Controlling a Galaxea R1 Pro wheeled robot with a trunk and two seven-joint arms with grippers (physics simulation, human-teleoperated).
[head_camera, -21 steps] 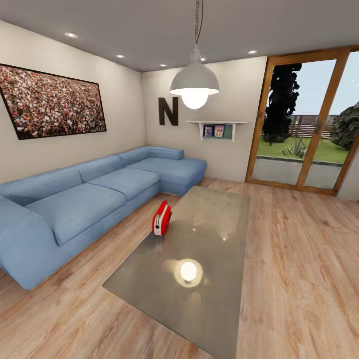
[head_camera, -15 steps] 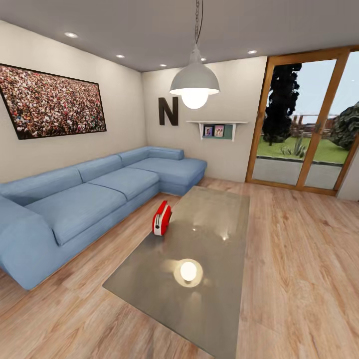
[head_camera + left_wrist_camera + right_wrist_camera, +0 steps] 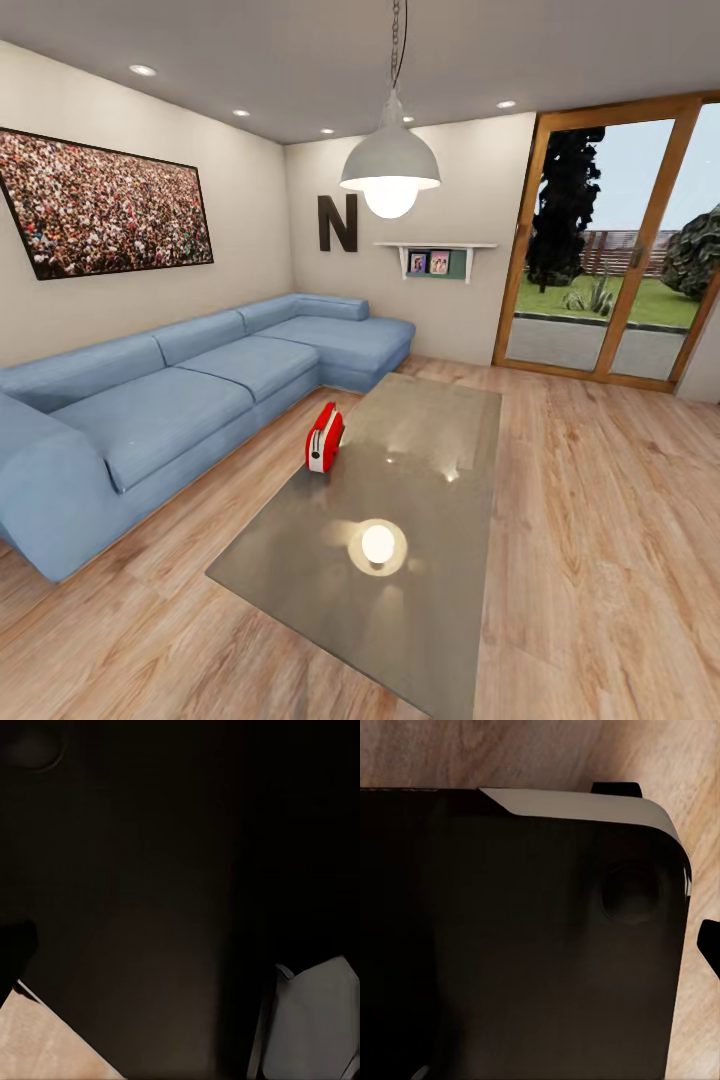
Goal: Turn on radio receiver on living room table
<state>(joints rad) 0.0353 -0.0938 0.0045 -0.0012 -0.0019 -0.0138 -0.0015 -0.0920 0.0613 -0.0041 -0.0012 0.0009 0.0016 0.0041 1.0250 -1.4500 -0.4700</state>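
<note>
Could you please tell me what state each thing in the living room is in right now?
Small bright-red radio receiver: upright on the table's sofa-side edge; whether it is on cannot be told.
Long glossy grey-brown glass-like table: reflecting the lamp.
White pendant lamp: lit.
Wood-framed glass doors: shut.
Blue L-shaped sofa: unoccupied.

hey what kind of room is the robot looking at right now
A home living room, by the look of it: a blue L-shaped sofa runs along the wall, a low glass-topped coffee table holds a small red radio, and glass doors open onto a garden.
</note>
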